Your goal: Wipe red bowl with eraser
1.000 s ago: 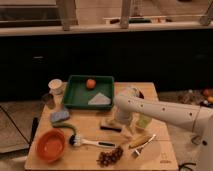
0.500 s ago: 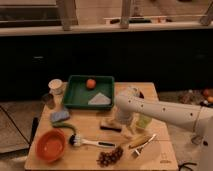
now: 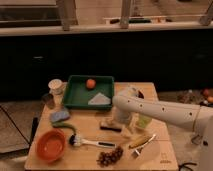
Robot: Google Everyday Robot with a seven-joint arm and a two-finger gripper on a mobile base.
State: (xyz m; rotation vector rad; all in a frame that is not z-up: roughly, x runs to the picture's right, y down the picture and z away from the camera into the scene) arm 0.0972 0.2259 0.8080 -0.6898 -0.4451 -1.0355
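Observation:
The red bowl (image 3: 51, 145) sits at the front left of the wooden table (image 3: 95, 155). The eraser (image 3: 110, 125), a small block with a pale top on a black base, lies near the table's middle. My white arm reaches in from the right, and my gripper (image 3: 120, 119) hangs just right of and above the eraser, close to it. The arm's end hides the fingers.
A green tray (image 3: 75, 95) at the back holds an orange ball (image 3: 90, 83) and a grey cloth (image 3: 99, 100). A blue sponge (image 3: 60, 116), a white-handled brush (image 3: 92, 143), grapes (image 3: 110, 157), a banana (image 3: 138, 141), a white cup (image 3: 56, 87) and a dark can (image 3: 48, 100) lie around.

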